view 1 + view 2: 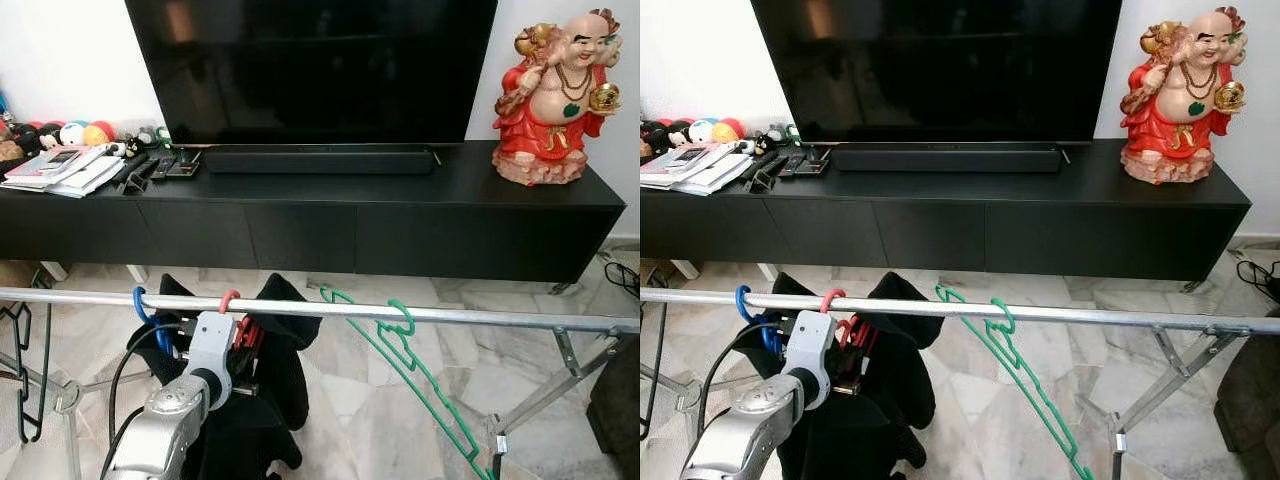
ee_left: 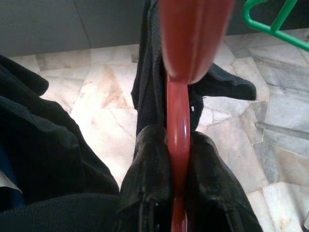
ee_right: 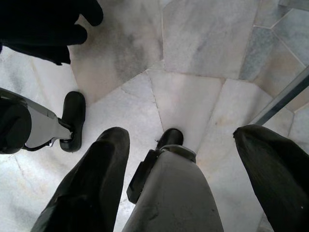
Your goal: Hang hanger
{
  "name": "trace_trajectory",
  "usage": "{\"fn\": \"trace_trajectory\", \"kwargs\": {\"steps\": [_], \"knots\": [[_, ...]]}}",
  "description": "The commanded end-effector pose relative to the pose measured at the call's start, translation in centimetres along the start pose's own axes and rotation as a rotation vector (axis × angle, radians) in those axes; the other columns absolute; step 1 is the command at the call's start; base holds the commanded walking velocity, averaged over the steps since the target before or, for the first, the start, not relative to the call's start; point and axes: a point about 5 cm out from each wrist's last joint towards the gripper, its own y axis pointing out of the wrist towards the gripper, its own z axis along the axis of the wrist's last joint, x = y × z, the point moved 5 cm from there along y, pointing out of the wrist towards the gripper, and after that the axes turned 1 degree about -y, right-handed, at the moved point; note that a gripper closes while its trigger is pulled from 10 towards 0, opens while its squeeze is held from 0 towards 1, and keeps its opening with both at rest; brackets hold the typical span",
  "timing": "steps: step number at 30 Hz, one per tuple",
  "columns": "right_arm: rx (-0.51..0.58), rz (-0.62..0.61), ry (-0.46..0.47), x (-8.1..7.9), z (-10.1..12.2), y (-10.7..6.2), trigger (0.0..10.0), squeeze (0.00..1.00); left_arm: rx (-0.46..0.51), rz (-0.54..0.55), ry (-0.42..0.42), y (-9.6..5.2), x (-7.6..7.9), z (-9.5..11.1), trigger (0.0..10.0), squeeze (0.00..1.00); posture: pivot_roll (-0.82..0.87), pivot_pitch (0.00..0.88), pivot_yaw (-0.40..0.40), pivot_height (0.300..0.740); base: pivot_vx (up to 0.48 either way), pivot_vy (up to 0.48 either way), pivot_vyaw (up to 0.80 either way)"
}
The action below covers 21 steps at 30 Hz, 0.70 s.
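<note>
A red hanger (image 1: 231, 297) has its hook over the silver rail (image 1: 480, 316), with black clothing (image 1: 275, 370) hanging around it. My left arm (image 1: 185, 395) reaches up just below the rail. In the left wrist view my left gripper (image 2: 176, 162) is shut on the red hanger (image 2: 177, 121), which runs up between the black fingers (image 2: 147, 164). A blue hook (image 1: 140, 302) sits on the rail to its left, and an empty green hanger (image 1: 405, 345) hangs tilted to its right. My right gripper (image 3: 183, 159) hangs open, pointing at the marble floor (image 3: 193, 48) by my own legs.
Behind the rail stands a long black TV cabinet (image 1: 400, 230) with a large TV (image 1: 310, 70), a red figurine (image 1: 552, 95), and books and remotes (image 1: 70, 168) at the left. The rack's folding legs (image 1: 555, 385) angle down at the right. A black hanger (image 1: 30, 370) hangs at the far left.
</note>
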Motion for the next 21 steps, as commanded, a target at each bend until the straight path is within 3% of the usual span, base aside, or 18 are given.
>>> {"fn": "trace_trajectory", "kwargs": {"steps": [1,3,4,13,21], "knots": [[-0.006,0.005,-0.005,-0.1,-0.1,0.0,10.0,0.0,-0.072,-0.004,0.0,0.1,0.3,-1.8,10.0,1.0,0.02,0.045,0.059,0.74,0.0,0.0,0.0],[-0.006,0.005,-0.005,-0.1,-0.1,0.0,10.0,0.0,-0.075,0.013,0.004,0.2,0.0,-1.9,10.0,0.99,0.02,0.046,0.059,0.74,0.0,0.0,0.0],[-0.006,0.005,-0.005,-0.1,-0.1,0.0,10.0,0.0,-0.08,0.013,0.017,0.3,0.0,-1.9,10.0,0.0,0.02,0.047,0.059,0.74,0.0,0.0,0.0],[-0.007,0.005,-0.003,-0.1,-0.1,0.0,10.0,0.0,-0.052,0.027,-0.003,0.8,0.3,-1.5,10.0,0.0,0.02,0.046,0.059,0.74,0.0,0.0,0.0],[-0.006,0.005,-0.002,-0.1,-0.1,0.0,10.0,0.0,0.02,0.087,-0.054,1.5,-0.2,0.1,10.0,0.0,0.02,0.045,0.058,0.74,0.0,0.0,0.0]]}}
